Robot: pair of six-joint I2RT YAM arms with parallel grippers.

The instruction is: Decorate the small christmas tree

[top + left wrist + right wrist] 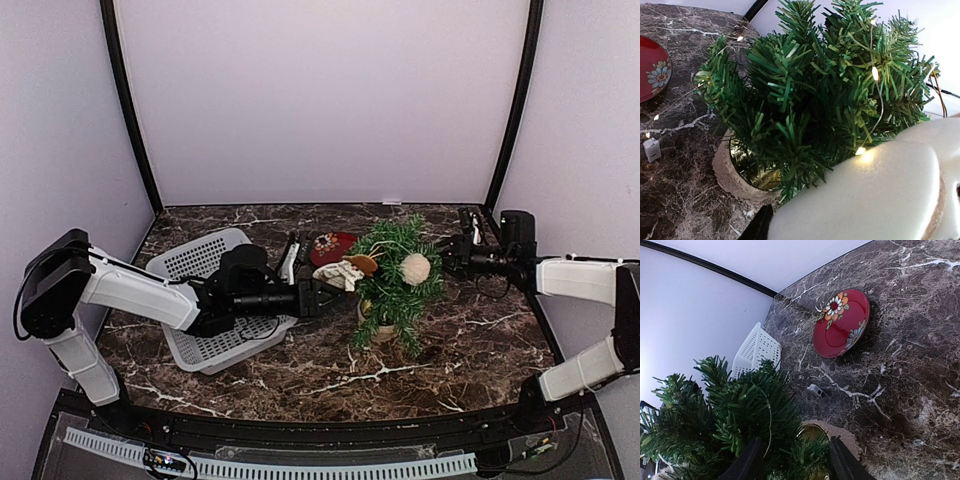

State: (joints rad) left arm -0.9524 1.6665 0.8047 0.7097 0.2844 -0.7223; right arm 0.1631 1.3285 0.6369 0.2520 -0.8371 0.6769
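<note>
The small christmas tree [397, 282] stands upright in its round beige pot [374, 332] on the dark marble table [480, 350]. Both arms reach in to it from opposite sides. A white ball ornament [415, 267] sits in the upper branches on the tree's right side. A thin wire with tiny lit bulbs [875, 73] runs through the needles.

The left gripper [322, 290] is at the tree's left side. Its jaws are closed on a cream felt ornament [345, 273] that touches the branches. In the left wrist view this ornament [875, 195] fills the foreground just in front of the tree and hides most of the fingers.

The right gripper [448, 255] is at the tree's upper right edge. In the right wrist view its two dark fingers [747, 462] stand apart, with needle tips and the light wire between them.

A red plate [332, 247] painted with flowers lies just behind and left of the tree. A small white box [651, 149] lies on the table between that plate and the tree's pot. A white slotted basket [210, 300] sits well to the tree's left, under the left arm.
</note>
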